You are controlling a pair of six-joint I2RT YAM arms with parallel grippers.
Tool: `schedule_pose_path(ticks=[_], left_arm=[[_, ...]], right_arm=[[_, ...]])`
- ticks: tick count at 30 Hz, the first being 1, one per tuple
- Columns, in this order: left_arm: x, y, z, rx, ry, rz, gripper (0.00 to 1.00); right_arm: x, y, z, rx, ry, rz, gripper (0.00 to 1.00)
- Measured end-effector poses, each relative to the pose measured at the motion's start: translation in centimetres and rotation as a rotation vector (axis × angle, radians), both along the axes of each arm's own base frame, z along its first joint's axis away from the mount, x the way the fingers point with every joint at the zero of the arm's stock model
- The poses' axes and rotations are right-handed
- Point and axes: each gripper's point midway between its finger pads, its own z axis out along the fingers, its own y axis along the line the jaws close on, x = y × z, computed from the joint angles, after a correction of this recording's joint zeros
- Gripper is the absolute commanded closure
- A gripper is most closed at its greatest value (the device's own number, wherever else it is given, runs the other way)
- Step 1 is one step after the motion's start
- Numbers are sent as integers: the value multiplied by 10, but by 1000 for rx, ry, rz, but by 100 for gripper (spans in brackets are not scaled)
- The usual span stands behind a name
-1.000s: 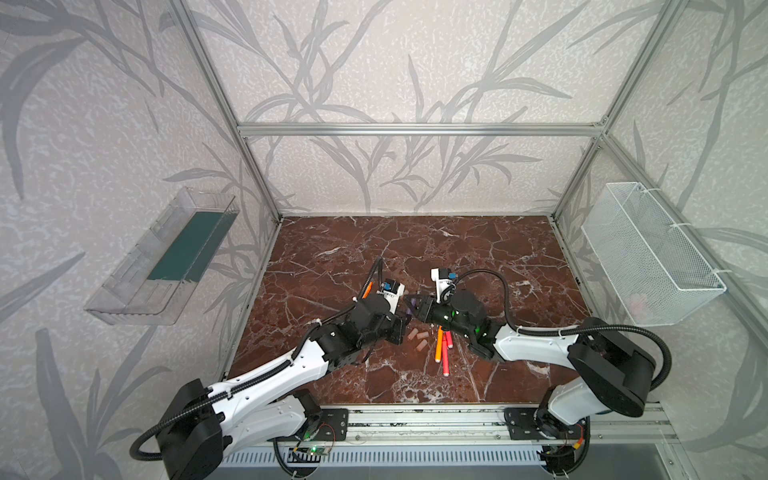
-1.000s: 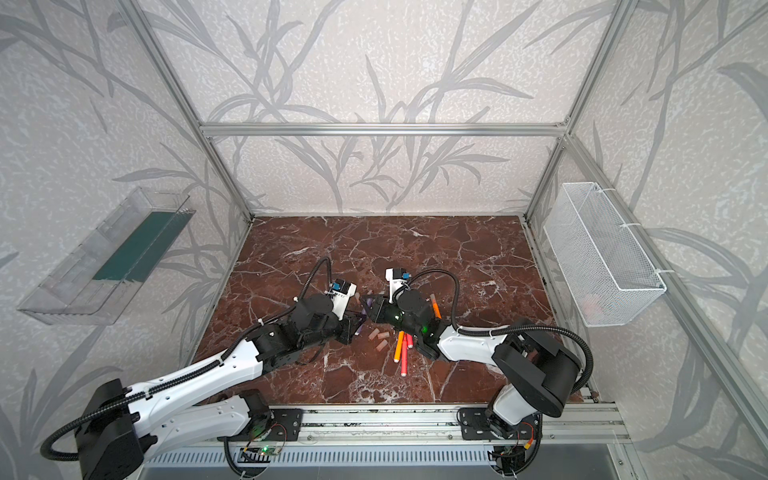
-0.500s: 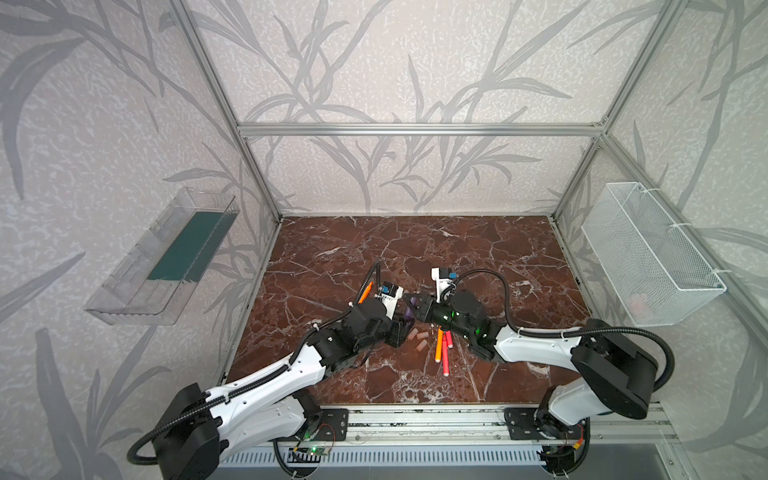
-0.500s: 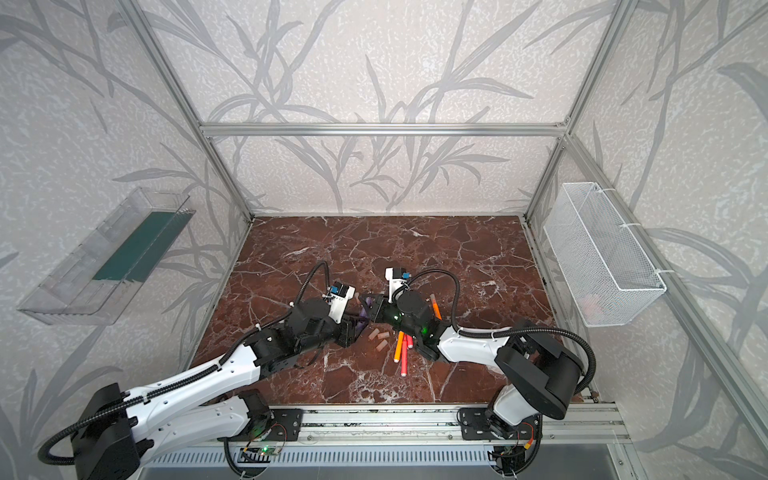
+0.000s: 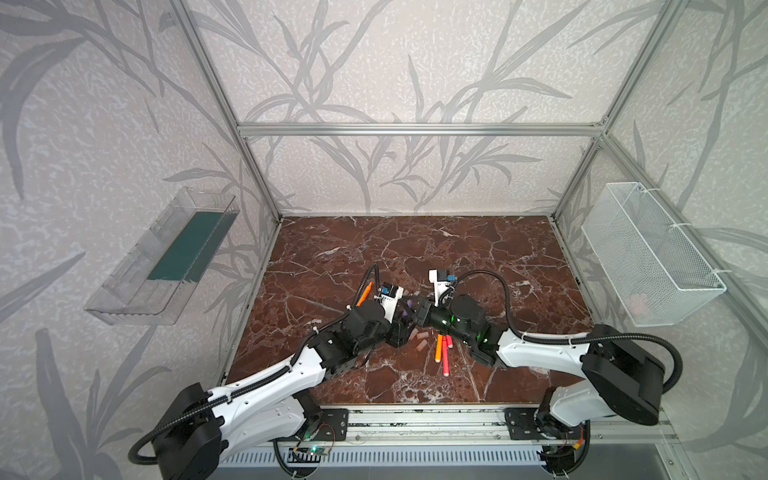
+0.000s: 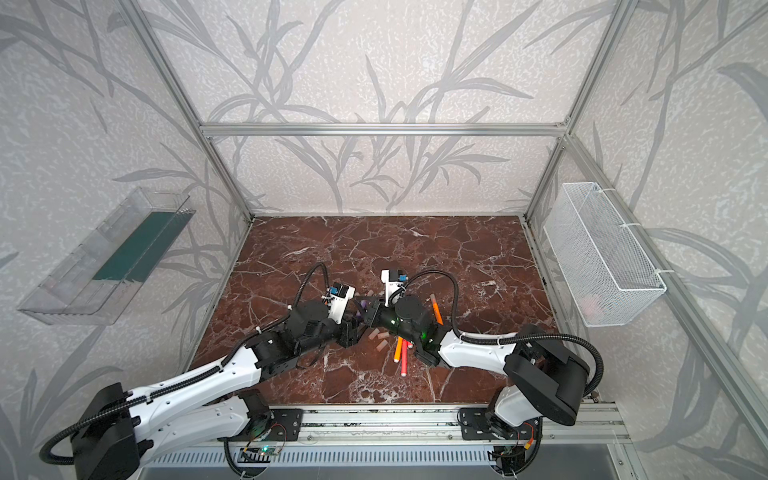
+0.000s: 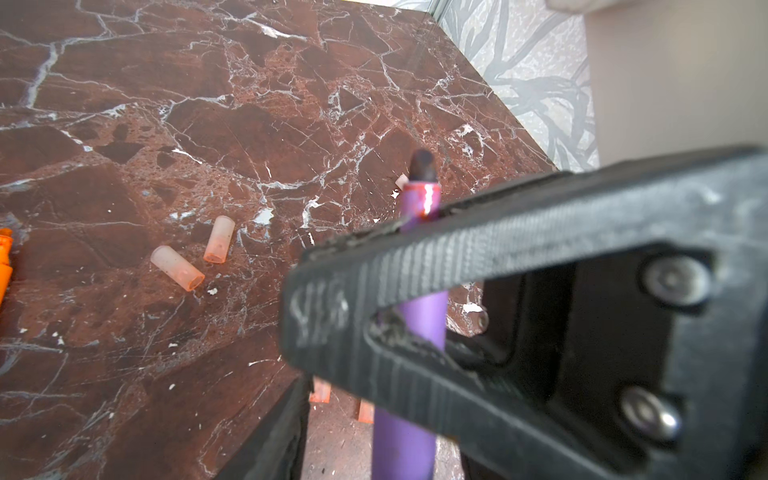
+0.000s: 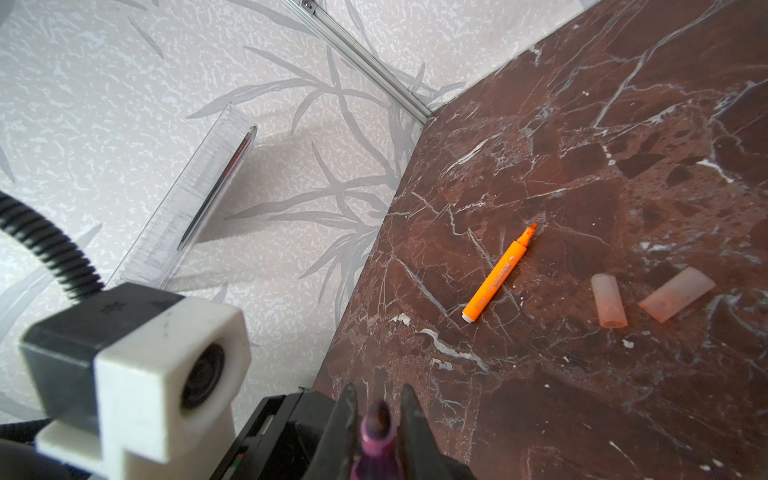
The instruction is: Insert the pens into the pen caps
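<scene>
The room is a small box with pale walls (image 5: 395, 62) that have grey leaf shapes on them. Shiny metal bars (image 5: 415, 129) run along the edges. The table (image 5: 415, 245) is dark red-brown stone with thin white cracks all over it.

On the left wall hangs a clear plastic tray (image 5: 166, 257) with a dark green bottom. Beside the left arm (image 5: 266, 390), the left orange pen (image 8: 496, 278) lies flat on the table with its tip bare.

The left gripper (image 5: 404, 323) is near the middle of the table. Its jaws are partly open. In the left wrist view, one jaw stands clear of the purple pen (image 7: 419, 199) with a gap, and the other jaw is hidden.

The purple pen is up off the table, between the two grippers. The right gripper (image 8: 376, 401) meets the left one there. Its jaws are closed tight on the purple pen, and the pen's dark tip pokes out past them.

Two pen caps (image 7: 176, 272) lie on the table close by, near each other but not touching. Next to them the middle orange pen (image 5: 439, 348) and a red-pink pen (image 5: 446, 360) lie side by side. The right orange pen (image 6: 435, 309) lies just behind the right arm (image 6: 473, 353).

On the right wall hangs a white wire basket (image 5: 648, 257).
</scene>
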Motion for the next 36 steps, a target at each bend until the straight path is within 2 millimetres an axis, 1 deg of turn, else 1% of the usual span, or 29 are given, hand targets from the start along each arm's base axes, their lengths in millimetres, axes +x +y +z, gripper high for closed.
schedule_pose_path(ticks=[3, 4, 6, 10, 11, 13, 15, 16, 18, 21, 23, 25, 27, 28, 31, 34, 36], left_arm=[[0, 0, -1, -5, -5, 4, 56], [1, 0, -1, -6, -8, 4, 60], [1, 0, 0, -11, -14, 6, 71], [1, -3, 4, -26, -28, -3, 84], [1, -4, 4, -26, -31, -7, 90], [0, -5, 4, -27, -31, -8, 99], [0, -4, 3, -21, -34, -6, 100], [1, -3, 3, -19, -37, 1, 100], [7, 4, -1, -8, -44, 51, 100], [10, 19, -14, 26, -42, 114, 100], [9, 30, -24, 52, -30, 153, 100], [7, 40, -29, 71, -17, 188, 100], [7, 48, -27, 73, -21, 222, 100], [8, 51, -25, 70, -29, 239, 100], [11, 62, -20, 60, -64, 293, 100], [16, 75, -24, 90, -104, 354, 100], [22, 84, -26, 130, -140, 397, 100]], right_arm=[[-4, 1, 0, 11, -2, 4, 100], [-5, 2, 0, 14, -2, 7, 100], [-6, 2, 1, 16, -3, 5, 100], [-6, 2, 3, 25, -6, -3, 100], [-6, 3, 2, 26, -6, -5, 98], [-6, 3, 2, 26, -5, -7, 86], [-5, 2, 1, 25, -5, -14, 72], [-5, 1, 0, 22, -7, -19, 68], [-5, -6, -5, 2, -7, -40, 57], [-8, -27, -11, -67, -3, -86, 50], [-9, -41, -7, -120, -10, -122, 49], [-9, -57, 1, -172, -20, -165, 49], [-6, -71, 7, -221, -37, -210, 48], [-5, -77, 6, -247, -42, -228, 47], [2, -95, -4, -342, -50, -277, 48], [15, -114, -19, -436, -47, -331, 49], [24, -125, -25, -480, -50, -372, 48]])
